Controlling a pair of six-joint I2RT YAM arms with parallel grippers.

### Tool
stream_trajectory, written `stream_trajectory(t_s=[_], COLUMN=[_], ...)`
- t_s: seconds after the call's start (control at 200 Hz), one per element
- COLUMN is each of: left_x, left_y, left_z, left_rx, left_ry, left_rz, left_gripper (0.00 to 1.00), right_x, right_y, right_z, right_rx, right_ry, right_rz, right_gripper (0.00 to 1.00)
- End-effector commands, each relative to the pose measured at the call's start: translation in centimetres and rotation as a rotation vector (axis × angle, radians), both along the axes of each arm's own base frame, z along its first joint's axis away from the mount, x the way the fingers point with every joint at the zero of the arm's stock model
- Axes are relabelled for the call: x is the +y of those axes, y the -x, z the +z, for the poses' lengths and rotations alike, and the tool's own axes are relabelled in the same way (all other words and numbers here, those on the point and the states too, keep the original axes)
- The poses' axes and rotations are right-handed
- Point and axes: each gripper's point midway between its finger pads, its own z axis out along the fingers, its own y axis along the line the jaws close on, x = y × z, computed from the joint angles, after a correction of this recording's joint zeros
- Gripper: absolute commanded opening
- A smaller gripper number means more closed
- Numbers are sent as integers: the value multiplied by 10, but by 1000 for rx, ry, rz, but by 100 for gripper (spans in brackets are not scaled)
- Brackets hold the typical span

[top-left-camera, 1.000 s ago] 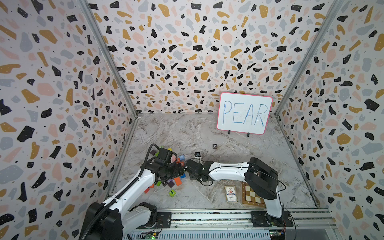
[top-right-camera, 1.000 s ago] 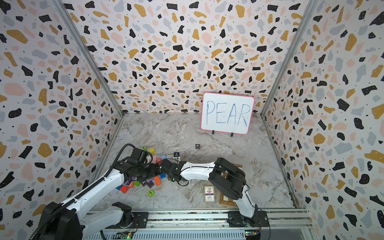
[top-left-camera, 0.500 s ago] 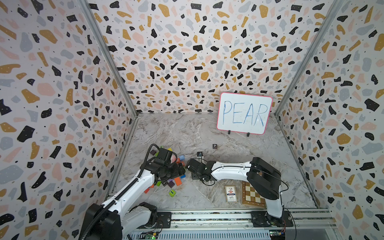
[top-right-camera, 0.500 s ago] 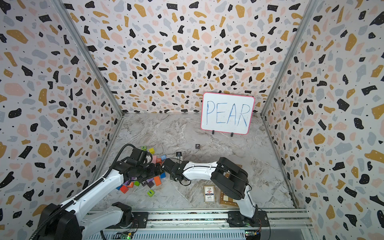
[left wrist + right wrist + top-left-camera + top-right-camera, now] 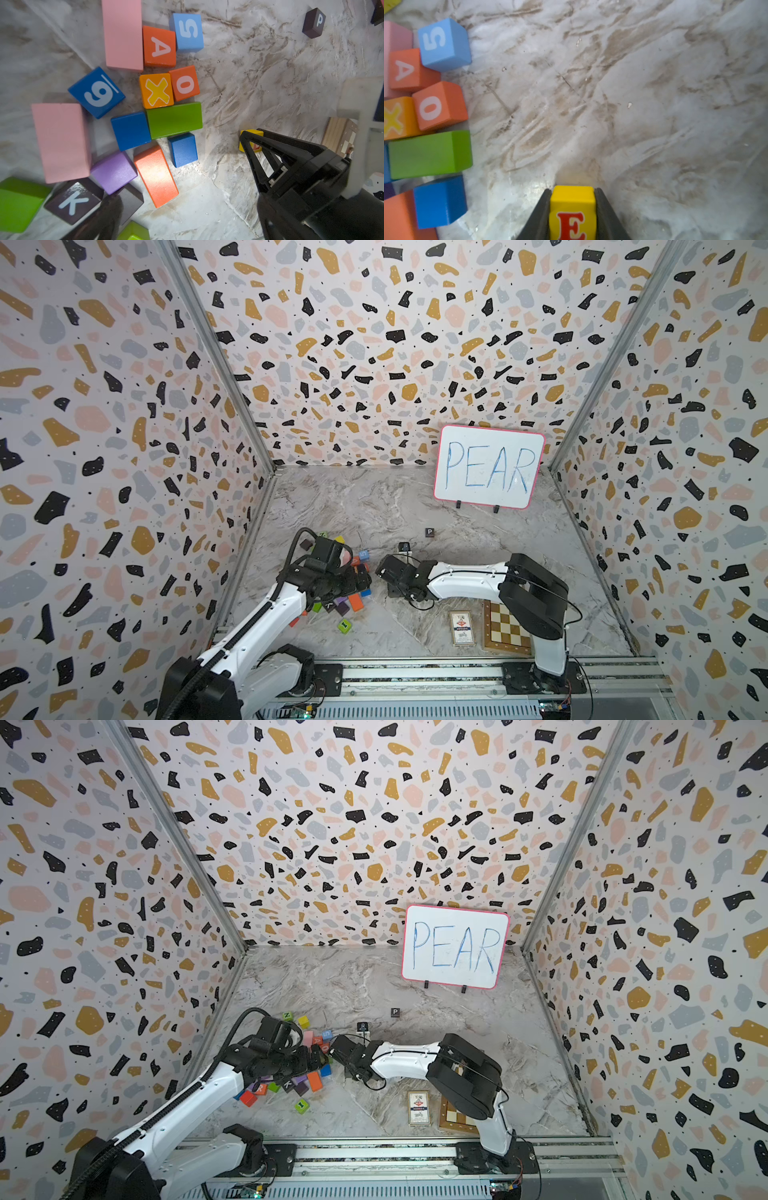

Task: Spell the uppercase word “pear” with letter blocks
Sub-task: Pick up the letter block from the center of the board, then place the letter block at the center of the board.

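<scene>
The right fingers (image 5: 537,218) pinch the E block (image 5: 572,207), having edged slightly back from the pile (image 5: 174,120) under the wide-spread, empty left fingers (image 5: 99,220).

Bright, even overhead light in both top views. Soft shadows pool beneath the right arm (image 5: 465,578) on the marble table (image 5: 374,506), and the walls (image 5: 124,448) bow at the edges. Left wrist view: a white shape (image 5: 361,99) smears into blur. Right wrist view: glare on the table, the yellow block (image 5: 572,199) crisp.
</scene>
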Motion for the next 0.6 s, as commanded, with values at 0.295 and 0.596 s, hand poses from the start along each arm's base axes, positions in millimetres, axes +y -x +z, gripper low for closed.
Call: stream_trajectory(t_s=[0.295, 0.596], left_x=[-9, -41], left_y=[-10, -36], left_z=[20, 38], left_rx=[-40, -73], left_ry=[44, 132], left_rz=[-25, -61], left_gripper=[99, 99], right_x=[-35, -97], right_y=[-29, -81], right_z=[38, 56], right_rx=[-75, -151], right_ry=[-29, -24], right_rz=[-65, -167], right_gripper=[32, 29])
